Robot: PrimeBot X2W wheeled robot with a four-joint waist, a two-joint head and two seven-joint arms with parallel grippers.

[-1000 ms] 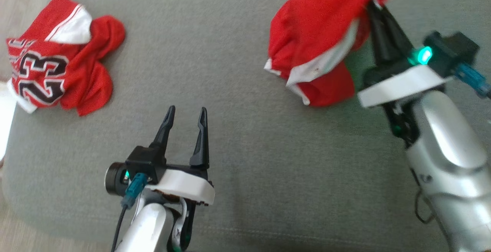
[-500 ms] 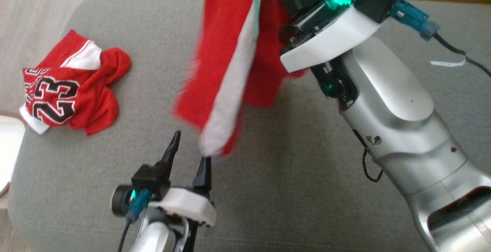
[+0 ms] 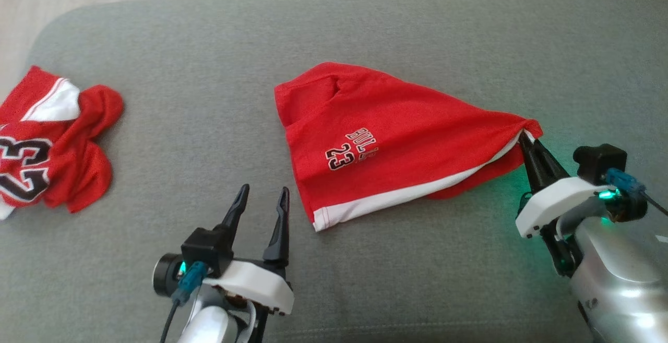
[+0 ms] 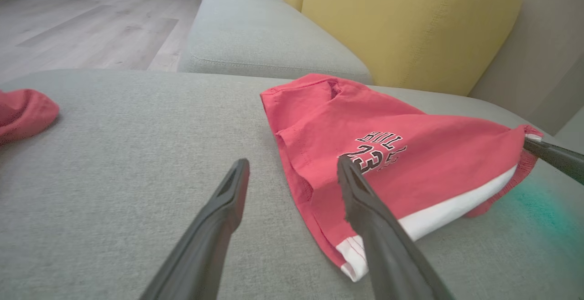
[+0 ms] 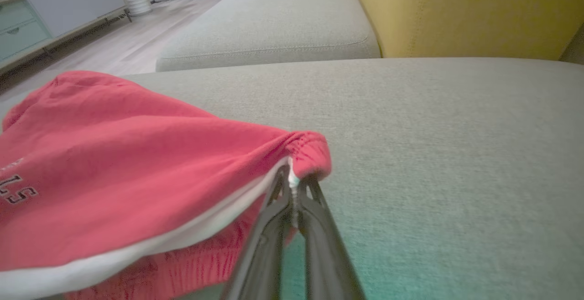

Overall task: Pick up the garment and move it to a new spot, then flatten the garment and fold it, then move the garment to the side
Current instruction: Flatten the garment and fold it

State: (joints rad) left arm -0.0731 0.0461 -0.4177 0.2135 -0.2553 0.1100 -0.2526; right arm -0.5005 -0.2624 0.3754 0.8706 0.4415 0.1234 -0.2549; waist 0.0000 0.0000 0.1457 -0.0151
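A pair of red shorts (image 3: 376, 139) with a white side stripe and a black "23" print lies spread on the grey cushion (image 3: 365, 30). My right gripper (image 3: 524, 139) is shut on the shorts' right corner, pinching the bunched waistband (image 5: 303, 154) low over the cushion. My left gripper (image 3: 261, 197) stands open just left of the shorts' white-edged lower corner (image 4: 353, 259), with nothing between its fingers (image 4: 228, 199). The shorts (image 4: 388, 154) rest partly behind its right finger.
A crumpled red jersey (image 3: 47, 139) with a black "23" lies at the cushion's left edge. Beyond the cushion sit another grey seat (image 4: 264, 39) and a yellow backrest (image 4: 410, 21). Wooden floor (image 4: 68, 21) lies to the far left.
My right gripper has swung the shorts up, across and down, laying them spread out on the cushion's middle. The head camera shifted. My left gripper stayed open in place.
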